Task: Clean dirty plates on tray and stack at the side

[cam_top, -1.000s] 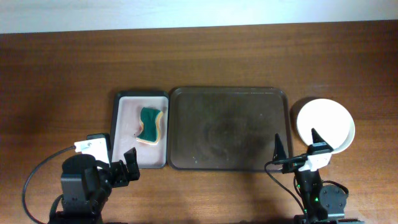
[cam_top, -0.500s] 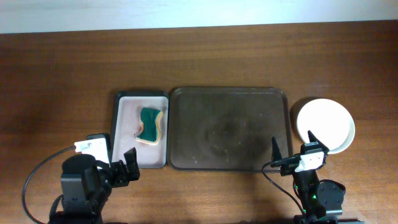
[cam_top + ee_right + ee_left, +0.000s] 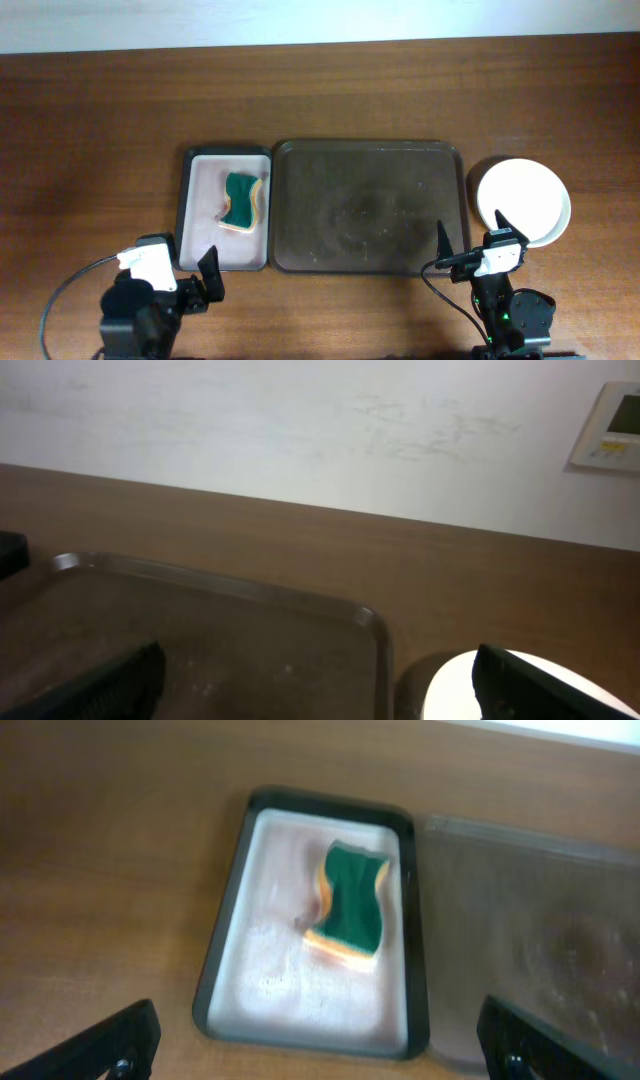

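The large dark tray lies at the table's centre, smudged, with no plate on it; it also shows in the left wrist view and the right wrist view. White plates sit stacked on the table right of the tray, also in the right wrist view. A green and yellow sponge lies in a small pale tray. My left gripper is open and empty in front of the small tray. My right gripper is open and empty, between the large tray's right corner and the plates.
Both arm bases stand at the table's front edge. A pale wall runs behind the table's far edge, with a white wall panel at upper right in the right wrist view.
My left arm has drawn back toward the front edge, away from the small tray. My right gripper barely moved, then held still.
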Available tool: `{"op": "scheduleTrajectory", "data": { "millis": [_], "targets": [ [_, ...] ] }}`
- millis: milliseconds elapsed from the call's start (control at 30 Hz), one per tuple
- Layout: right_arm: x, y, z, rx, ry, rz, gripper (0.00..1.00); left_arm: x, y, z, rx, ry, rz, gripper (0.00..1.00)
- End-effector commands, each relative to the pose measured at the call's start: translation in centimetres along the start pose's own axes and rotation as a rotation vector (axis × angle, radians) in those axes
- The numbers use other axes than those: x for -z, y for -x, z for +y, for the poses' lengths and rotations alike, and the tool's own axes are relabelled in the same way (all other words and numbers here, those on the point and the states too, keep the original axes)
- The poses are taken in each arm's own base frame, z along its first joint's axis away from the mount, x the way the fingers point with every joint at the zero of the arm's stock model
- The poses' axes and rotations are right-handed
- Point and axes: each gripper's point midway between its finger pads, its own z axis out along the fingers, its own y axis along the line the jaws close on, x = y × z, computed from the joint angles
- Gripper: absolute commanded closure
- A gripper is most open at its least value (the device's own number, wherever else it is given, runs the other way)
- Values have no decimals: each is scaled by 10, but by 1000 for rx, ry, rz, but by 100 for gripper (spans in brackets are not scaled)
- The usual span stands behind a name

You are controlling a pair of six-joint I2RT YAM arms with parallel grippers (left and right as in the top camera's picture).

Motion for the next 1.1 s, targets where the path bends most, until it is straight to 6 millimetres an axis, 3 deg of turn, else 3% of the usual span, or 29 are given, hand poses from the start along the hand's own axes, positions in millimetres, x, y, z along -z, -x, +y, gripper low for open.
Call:
{"op": "scheduleTrajectory", "data": {
  "millis": [0, 100, 267, 367, 433, 1067],
  "targets": [
    [0, -1, 3, 7, 15, 0, 1, -22, -17, 2, -17, -27, -132, 0],
    [0, -2, 3, 7, 15, 0, 1, -32, -7, -3, -19, -76, -320, 0],
    [0, -1, 3, 7, 15, 0, 1, -29, 32, -13, -69, -138, -675, 0],
    [0, -2, 3, 7, 15, 0, 1, -38, 20, -14, -186, -107, -618, 1],
    [0, -2, 3, 7, 15, 0, 1, -57, -11, -9, -177, -101, -468, 1],
    [0, -2, 3, 7, 15, 0, 1, -56, -9, -12, -180, -120, -476, 1]
  ]
}}
